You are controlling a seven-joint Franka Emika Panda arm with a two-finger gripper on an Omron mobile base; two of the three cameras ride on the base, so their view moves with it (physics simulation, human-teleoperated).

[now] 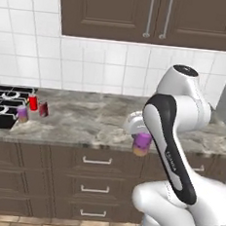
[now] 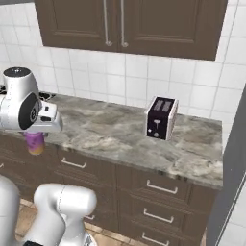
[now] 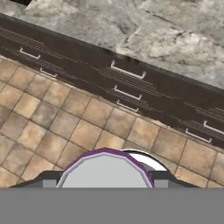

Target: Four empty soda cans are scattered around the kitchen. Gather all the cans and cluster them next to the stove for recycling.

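My gripper (image 1: 142,139) is shut on a purple soda can with a tan band (image 1: 142,144), held upright just off the counter's front edge. In the right base view the same can (image 2: 35,143) hangs under the hand. In the hand view its silver top with a purple rim (image 3: 105,168) sits between the fingertips (image 3: 49,178), with the floor tiles below. By the stove (image 1: 3,105) at far left stand three cans: a bright red one (image 1: 33,102), a dark red one (image 1: 43,109) and a purple one (image 1: 22,113).
A dark toaster (image 2: 161,117) stands on the marbled counter (image 2: 115,129) to the right. Brown drawer fronts (image 1: 95,174) run below the counter and upper cabinets (image 1: 144,15) hang above. A tall grey panel (image 2: 230,168) closes off the far right.
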